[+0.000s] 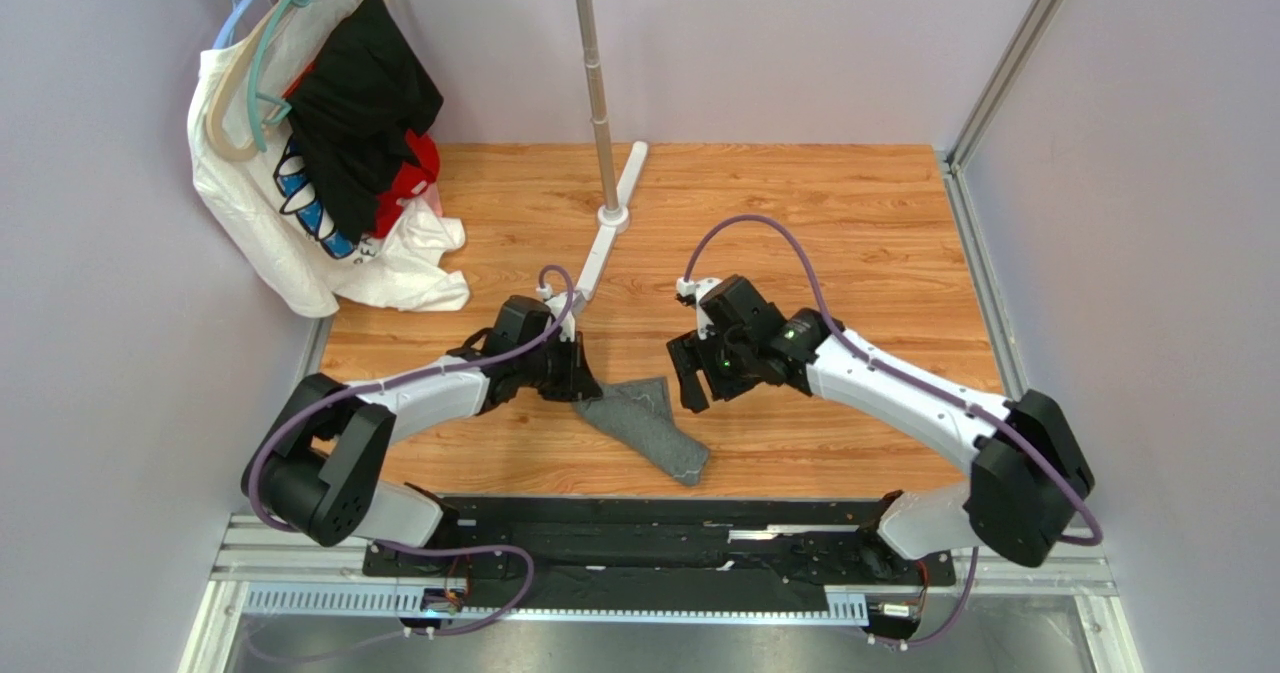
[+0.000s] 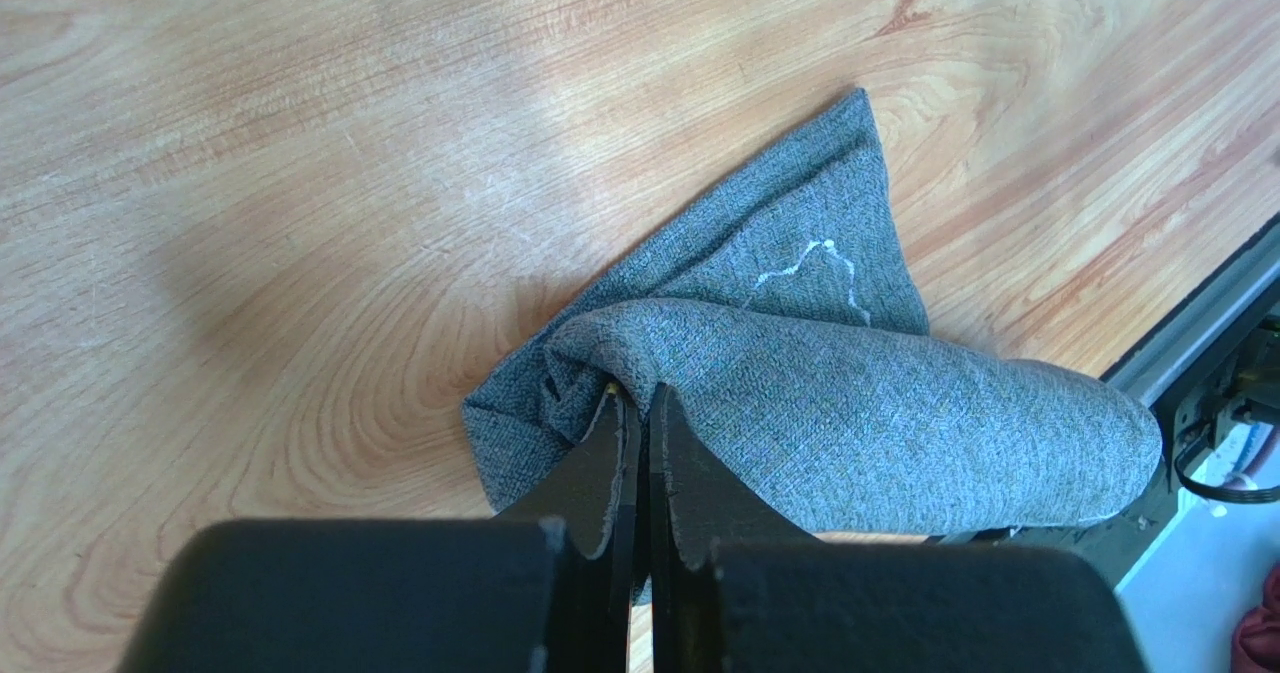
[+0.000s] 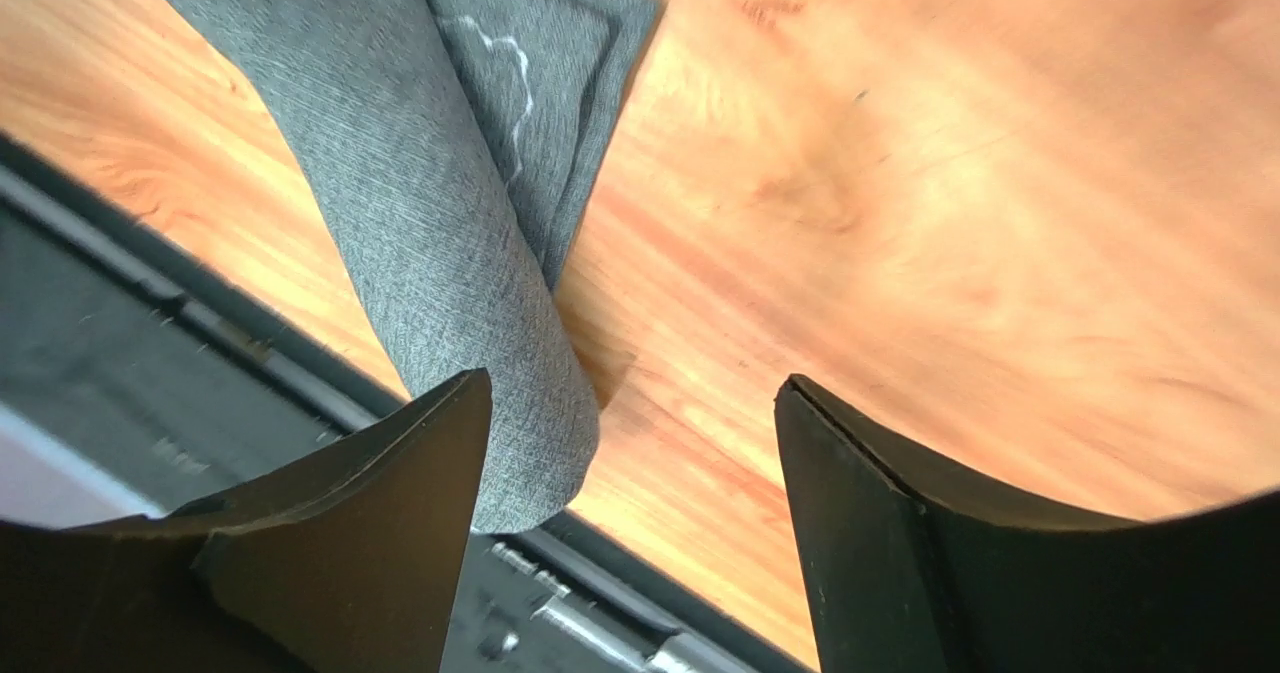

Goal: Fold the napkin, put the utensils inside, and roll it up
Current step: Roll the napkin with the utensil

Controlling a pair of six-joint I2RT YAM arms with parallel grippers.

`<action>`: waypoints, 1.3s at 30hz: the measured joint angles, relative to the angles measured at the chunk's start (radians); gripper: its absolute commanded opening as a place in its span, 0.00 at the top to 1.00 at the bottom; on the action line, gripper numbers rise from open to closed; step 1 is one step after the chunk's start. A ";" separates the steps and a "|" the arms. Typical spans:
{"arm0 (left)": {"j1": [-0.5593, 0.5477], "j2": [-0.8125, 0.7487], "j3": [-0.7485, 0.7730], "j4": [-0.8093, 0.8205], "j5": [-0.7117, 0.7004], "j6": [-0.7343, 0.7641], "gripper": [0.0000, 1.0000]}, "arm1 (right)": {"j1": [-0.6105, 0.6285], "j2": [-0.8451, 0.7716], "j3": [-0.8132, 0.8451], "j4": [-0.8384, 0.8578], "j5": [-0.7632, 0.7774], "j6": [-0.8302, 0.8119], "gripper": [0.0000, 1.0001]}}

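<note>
Wooden table (image 1: 842, 238), left tool (image 2: 642, 403) pinched shut on rolled napkin (image 2: 902, 418), right tool (image 3: 631, 388) wide open

One napkin (image 1: 657, 427) and two arms are counted on one counter (image 1: 842, 223).
The arms are made up of one left arm (image 1: 428, 391) and one right arm (image 1: 902, 388), each fitted with one pair of jaws. One pole stand (image 1: 598, 88) is counted at the far edge, and three garments at the far left corner: one white garment (image 1: 241, 201), one black garment (image 1: 368, 81), one red garment (image 1: 409, 178).
</note>
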 measured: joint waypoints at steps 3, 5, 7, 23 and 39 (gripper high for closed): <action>0.001 0.007 0.010 -0.014 0.008 0.004 1.00 | 0.134 -0.061 0.000 0.036 0.174 -0.018 0.27; 0.001 0.012 0.018 -0.026 0.013 0.010 1.00 | 0.235 -0.067 -0.002 0.084 0.253 -0.036 0.28; 0.001 0.017 0.026 -0.034 0.016 0.015 1.00 | 0.329 -0.045 -0.002 0.130 0.330 -0.058 0.28; 0.001 0.027 0.051 -0.074 0.023 0.029 1.00 | 0.523 0.224 0.000 0.321 0.509 -0.196 0.32; 0.001 0.036 0.068 -0.092 0.037 0.040 1.00 | 0.513 0.311 -0.010 0.373 0.505 -0.201 0.46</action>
